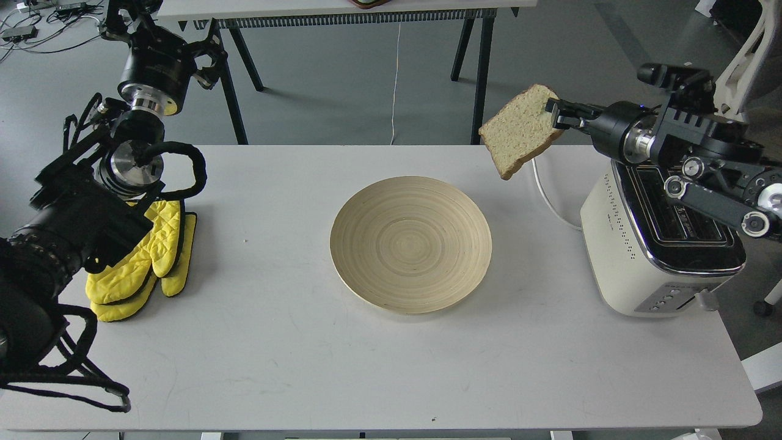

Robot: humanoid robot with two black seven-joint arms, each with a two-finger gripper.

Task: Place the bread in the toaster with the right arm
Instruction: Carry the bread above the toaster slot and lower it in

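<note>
1. Your right gripper [553, 114] was clenched on the bread [521, 132], its fingers pinching only the domed top edge; the rest of the slice hung out beyond and below the fingertips, tilted, in the air.
2. The toaster [657, 244] stood behind and below those fingers, back toward the wrist, and the wooden plate [410, 244] lay lower still, out past the slice's free corner.
3. With so shallow a grip, you risked the slice swinging or tearing loose when the wrist turned it upright, I judged.
4. The slots ran beneath your own right arm [702, 177], so the forearm could have knocked the chrome top while you pulled the bread back over them.
5. A slice arriving tilted would likely have caught on a slot's rim rather than dropped in.
6. Much of the slots was covered by the arm; which one was free, you could not tell.
7. Your left gripper [125, 15] sat at the frame's top edge, dark and partly cut off; it was released.
8. The yellow oven mitts [143, 263] were half hidden under the left arm.
</note>
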